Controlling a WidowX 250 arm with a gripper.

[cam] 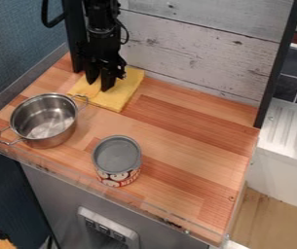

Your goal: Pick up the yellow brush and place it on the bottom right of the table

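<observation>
The black gripper [99,85] hangs down at the upper left of the wooden table [190,141], over a flat yellow cloth [123,90]. Its two fingers stand apart, with their tips low over the cloth. A yellow-orange piece [91,90] lies on the cloth beside and below the fingertips; I cannot tell whether it is the brush. The gripper hides part of the cloth.
A steel pot [45,138] with two handles stands at the left of the table. An open tin can [117,172] stands near the front middle. A whitewashed plank wall [202,53] rises behind, and a transparent edge strip [79,181] runs along the front.
</observation>
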